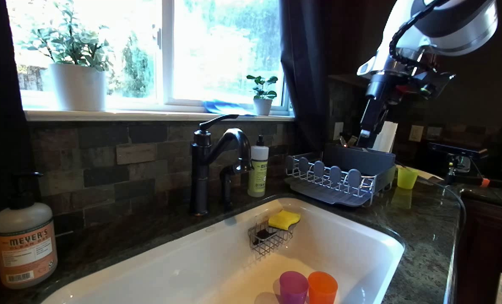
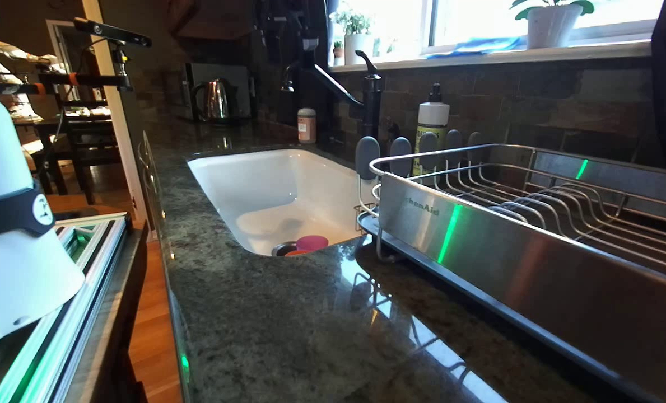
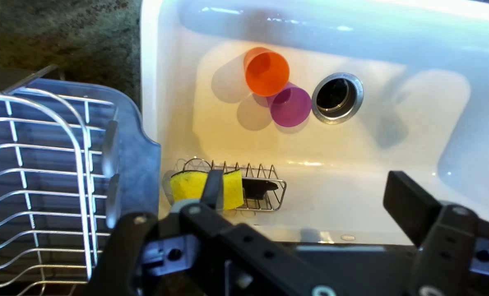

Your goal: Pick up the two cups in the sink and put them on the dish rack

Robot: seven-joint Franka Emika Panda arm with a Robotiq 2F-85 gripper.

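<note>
The purple cup (image 1: 293, 289) and the orange cup (image 1: 323, 288) stand upright side by side on the sink floor. In an exterior view the purple cup (image 2: 312, 242) and orange cup (image 2: 297, 253) are mostly hidden by the near edge. In the wrist view the orange cup (image 3: 267, 75) and purple cup (image 3: 290, 106) lie ahead of my gripper (image 3: 308, 190), whose fingers are wide apart and empty. The white sink (image 1: 162, 274) is below them. The grey wire dish rack (image 1: 352, 179) stands beside the sink; in an exterior view my gripper (image 1: 365, 137) appears high behind it.
A wire caddy (image 3: 280, 193) with a yellow sponge (image 3: 186, 189) hangs on the sink wall. The dark faucet (image 1: 199, 177) rises behind the sink. Soap bottles (image 1: 258, 169) (image 1: 25, 245) stand on the counter. A yellow-green cup (image 1: 407, 177) is beside the rack.
</note>
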